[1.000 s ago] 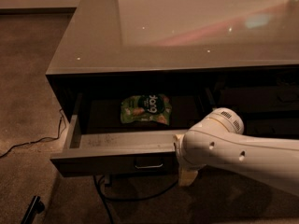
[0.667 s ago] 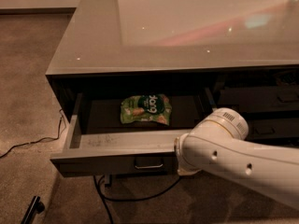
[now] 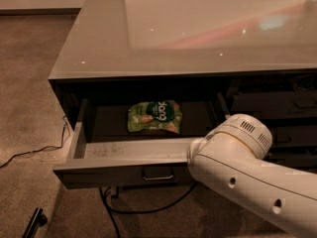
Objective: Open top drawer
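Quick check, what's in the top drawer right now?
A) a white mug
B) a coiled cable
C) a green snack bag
C: a green snack bag lies in the pulled-out top drawer; the gripper is hidden behind the arm near the drawer front.

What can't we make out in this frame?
1. Gripper: not visible in the camera view; the white arm hides whatever lies beyond its end, right of the handle.
2. Top drawer: its right front corner is behind the arm.
3. Green bag: label too blurred to read.
4. Black object on the floor: cut off by the bottom edge.
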Controlling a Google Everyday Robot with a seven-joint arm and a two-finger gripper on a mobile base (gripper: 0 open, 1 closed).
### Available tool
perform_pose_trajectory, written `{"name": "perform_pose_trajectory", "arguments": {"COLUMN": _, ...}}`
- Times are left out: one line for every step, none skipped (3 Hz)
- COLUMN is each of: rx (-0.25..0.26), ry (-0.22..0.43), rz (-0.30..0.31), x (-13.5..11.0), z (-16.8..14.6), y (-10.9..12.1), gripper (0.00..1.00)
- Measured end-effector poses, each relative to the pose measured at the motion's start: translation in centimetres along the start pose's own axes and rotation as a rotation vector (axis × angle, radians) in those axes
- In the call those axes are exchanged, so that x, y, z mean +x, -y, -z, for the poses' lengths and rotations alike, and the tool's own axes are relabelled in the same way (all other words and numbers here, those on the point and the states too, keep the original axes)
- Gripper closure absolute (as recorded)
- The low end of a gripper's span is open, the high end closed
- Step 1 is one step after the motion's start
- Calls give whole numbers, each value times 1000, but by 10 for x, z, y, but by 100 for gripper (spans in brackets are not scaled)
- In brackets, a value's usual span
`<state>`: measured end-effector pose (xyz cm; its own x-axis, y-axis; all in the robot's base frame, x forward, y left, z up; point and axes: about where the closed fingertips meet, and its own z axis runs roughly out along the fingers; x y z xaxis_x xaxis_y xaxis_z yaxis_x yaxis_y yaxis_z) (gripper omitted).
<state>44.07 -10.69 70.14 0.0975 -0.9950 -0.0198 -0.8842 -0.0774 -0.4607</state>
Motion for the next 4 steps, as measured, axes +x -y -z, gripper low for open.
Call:
{"name": "perform_pose_trajectory", "arguments": {"rx": 25, "ry": -15, "rz": -7, "x": 2, "z": 9, "y": 5, "gripper": 100}}
{"name": "perform_pose_trajectory", "arguments": {"rx": 55, "ry": 0, "rz": -15, "x": 9, "z": 4, "y": 8, "gripper": 100}}
{"name": "perform_pose_trajectory", "arguments": {"rx": 100, "ry": 39, "rz": -15, "x": 8, "z": -6, "y": 24, "gripper": 100}}
{"name": "perform_pose_trajectory", "arguments": {"rx": 152, "ry": 82, "rz": -15, "x": 5, "z": -9, "y": 44, "gripper": 100}}
